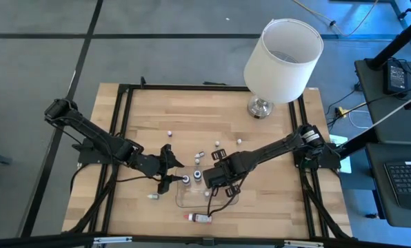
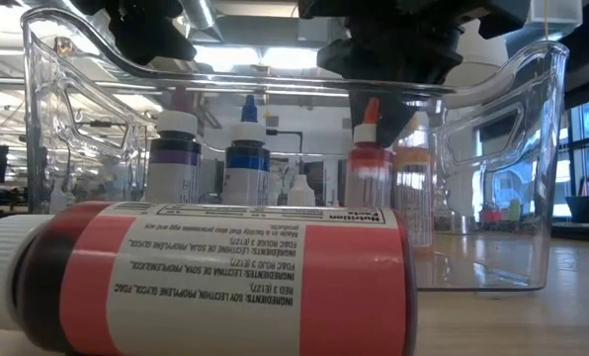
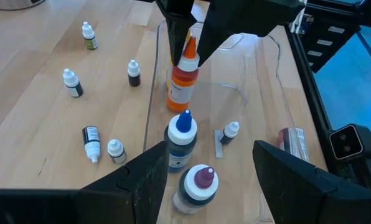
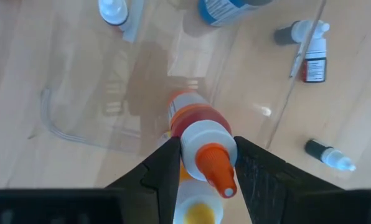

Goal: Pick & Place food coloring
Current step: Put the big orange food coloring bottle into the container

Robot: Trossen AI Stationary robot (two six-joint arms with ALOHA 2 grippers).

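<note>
Orange bottle (image 4: 201,140) gripped by right fingers (image 4: 204,163) inside tray (image 3: 266,68); left fingers (image 3: 204,180) open.

— How many large bottles?
— Five. An orange bottle (image 3: 182,87), a red bottle, a blue-capped bottle (image 3: 182,140) and a purple-capped bottle (image 3: 197,186) stand in the tray (image 3: 269,74). One red bottle (image 1: 198,218) lies by the worktop's front edge.
— And the tiny bottles (image 3: 71,83)?
— At least seven: six or more on the bare wood, one inside the tray.
— Trays?
— One, clear plastic.
— Anything else?
— One lamp (image 1: 283,52) at the back right corner.
</note>
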